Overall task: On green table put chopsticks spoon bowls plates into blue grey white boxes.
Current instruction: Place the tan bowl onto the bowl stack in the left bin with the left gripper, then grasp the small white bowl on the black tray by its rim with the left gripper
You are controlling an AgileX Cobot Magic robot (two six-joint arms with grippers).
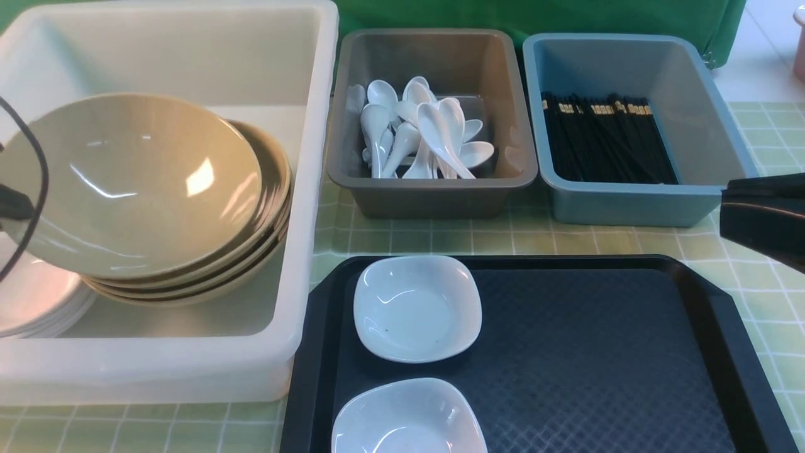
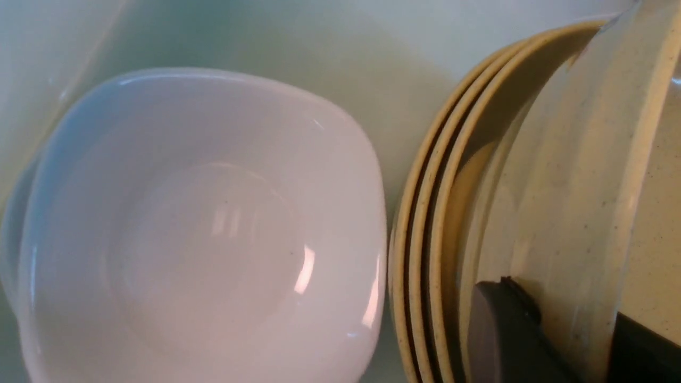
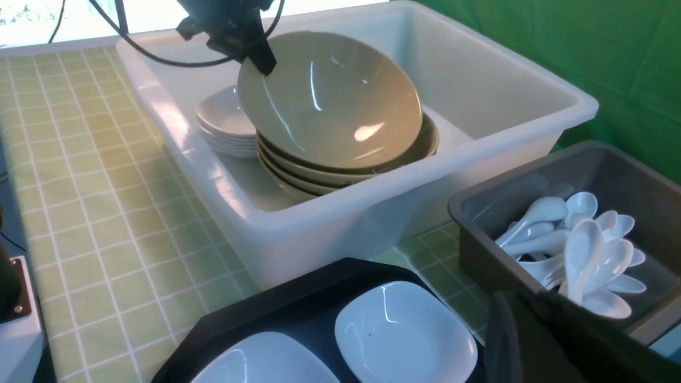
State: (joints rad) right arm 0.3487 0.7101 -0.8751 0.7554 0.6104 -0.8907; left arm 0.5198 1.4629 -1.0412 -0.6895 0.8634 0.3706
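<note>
Two plates sit on a tray. Left hand pinches a tilted bowl above the stack; its glossy rim could slip free. Right hand is closed, empty.

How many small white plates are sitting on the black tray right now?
2. The far plate lies on the black tray's left side; the near plate lies closer to the robot, cut off by the frame edge. More may sit out of view.

Three views, one table
Front camera looks down from the table's near edge; left wrist camera sits very close inside the white box; right wrist camera faces that box across the tray, sharing the tilted bowl.
</note>
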